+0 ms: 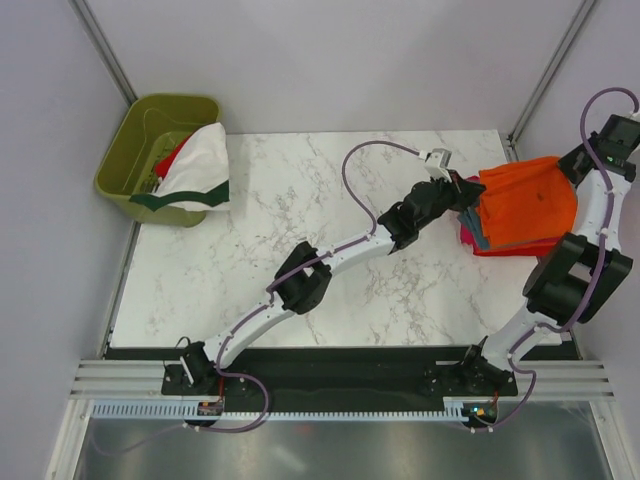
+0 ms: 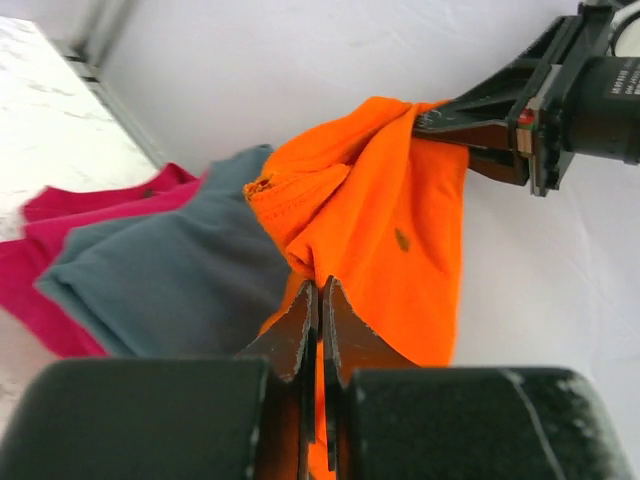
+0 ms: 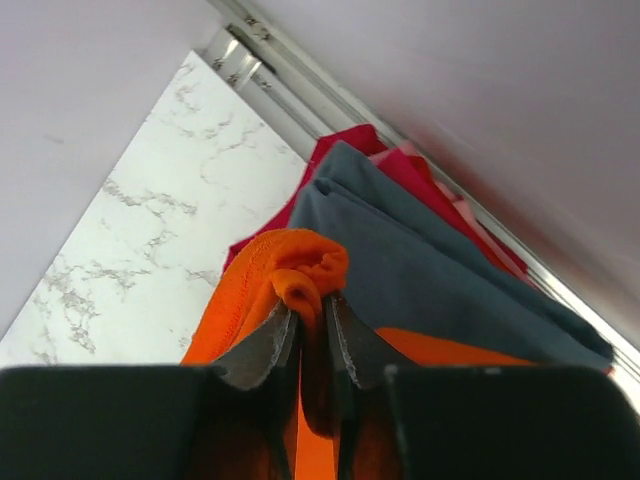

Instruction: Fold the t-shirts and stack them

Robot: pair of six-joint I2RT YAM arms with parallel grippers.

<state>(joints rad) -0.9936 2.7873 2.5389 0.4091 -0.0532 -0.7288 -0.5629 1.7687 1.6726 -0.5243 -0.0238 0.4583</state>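
Leftmost, a white shirt (image 1: 205,165) drapes from the bin (image 1: 125,165) at upper left, while at the bench's (image 1: 300,220) right edge the left tool (image 2: 320,295) and right tool (image 3: 312,305) each clamp the orange shirt (image 1: 530,205) over grey (image 2: 170,270) and red (image 3: 352,142) shirts.

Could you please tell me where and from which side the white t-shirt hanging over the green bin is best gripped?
Probably the part of the white t-shirt draped over the rim of the bin, near its dark green trim, coming from the table side: it hangs outside the wall, exposed.
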